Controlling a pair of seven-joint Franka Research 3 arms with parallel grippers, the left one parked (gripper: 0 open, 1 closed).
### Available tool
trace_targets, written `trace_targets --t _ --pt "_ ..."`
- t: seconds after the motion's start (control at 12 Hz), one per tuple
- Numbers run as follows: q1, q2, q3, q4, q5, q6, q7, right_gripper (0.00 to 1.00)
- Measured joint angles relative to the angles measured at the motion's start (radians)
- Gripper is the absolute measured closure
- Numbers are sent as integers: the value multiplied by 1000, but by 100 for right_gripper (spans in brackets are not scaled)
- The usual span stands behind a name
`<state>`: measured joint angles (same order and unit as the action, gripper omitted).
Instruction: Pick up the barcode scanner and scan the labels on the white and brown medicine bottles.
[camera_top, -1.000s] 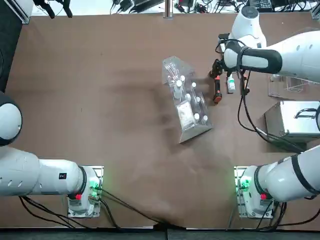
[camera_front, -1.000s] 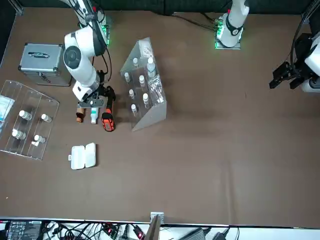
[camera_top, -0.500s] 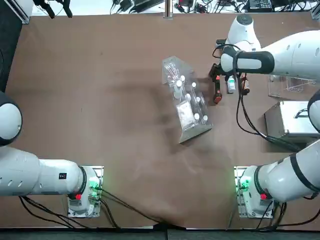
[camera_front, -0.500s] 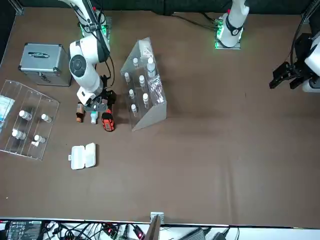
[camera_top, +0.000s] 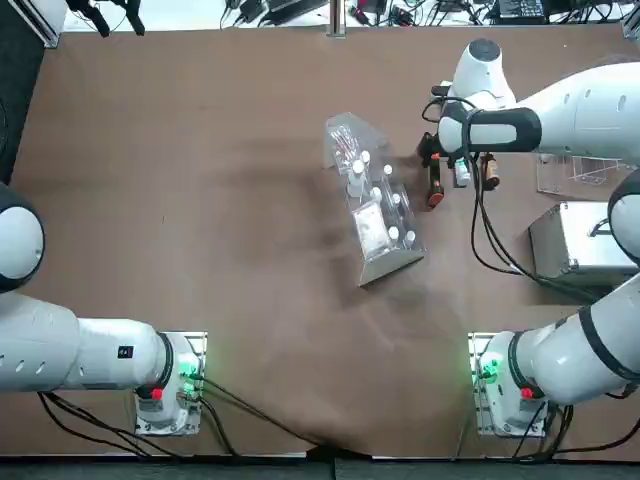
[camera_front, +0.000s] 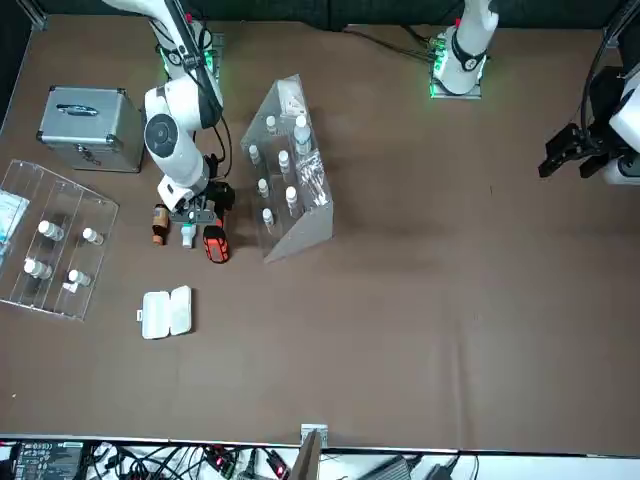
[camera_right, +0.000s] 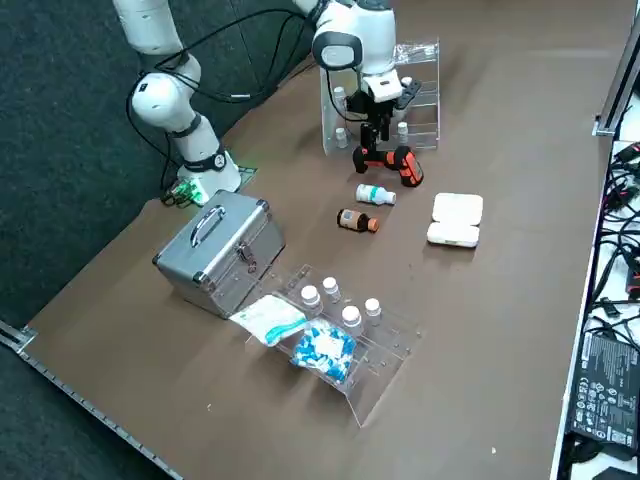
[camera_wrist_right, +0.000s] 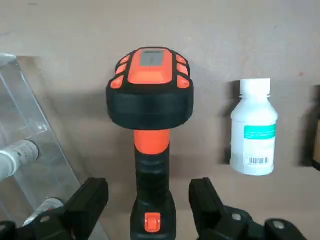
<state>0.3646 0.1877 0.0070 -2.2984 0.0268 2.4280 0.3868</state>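
The barcode scanner (camera_wrist_right: 151, 107), black with an orange head, lies flat on the brown table (camera_top: 200, 200) beside the clear rack. My right gripper (camera_wrist_right: 150, 194) is open just above it. One finger stands on each side of its handle, and neither touches it. In the top view the gripper (camera_top: 433, 158) is at the scanner's (camera_top: 434, 188) handle end. The white bottle (camera_wrist_right: 254, 131) with a bluish-green label lies next to the scanner (camera_front: 215, 243). The brown bottle (camera_top: 490, 172) lies one place further out, also seen as brown bottle (camera_right: 356, 220).
A slanted clear rack (camera_top: 372, 205) of white-capped vials stands close beside the scanner. A metal case (camera_right: 220, 250) sits towards my base. A flat clear tray (camera_right: 345, 335) of vials and a small white box (camera_right: 455, 220) lie near the table's right and far side.
My right wrist has come down lower over the scanner's handle, which uncovers the brown bottle. The scanner and both bottles lie where they were.
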Motion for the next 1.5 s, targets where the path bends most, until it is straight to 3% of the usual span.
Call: trace_targets --t 1.17,1.25,1.42,1.5 --pt "0 62 0 -24 0 103 46 2" --pt "1 64 0 -24 0 106 46 9" --pt "0 69 0 -24 0 113 47 36" --pt "0 71 0 -24 0 114 47 37"
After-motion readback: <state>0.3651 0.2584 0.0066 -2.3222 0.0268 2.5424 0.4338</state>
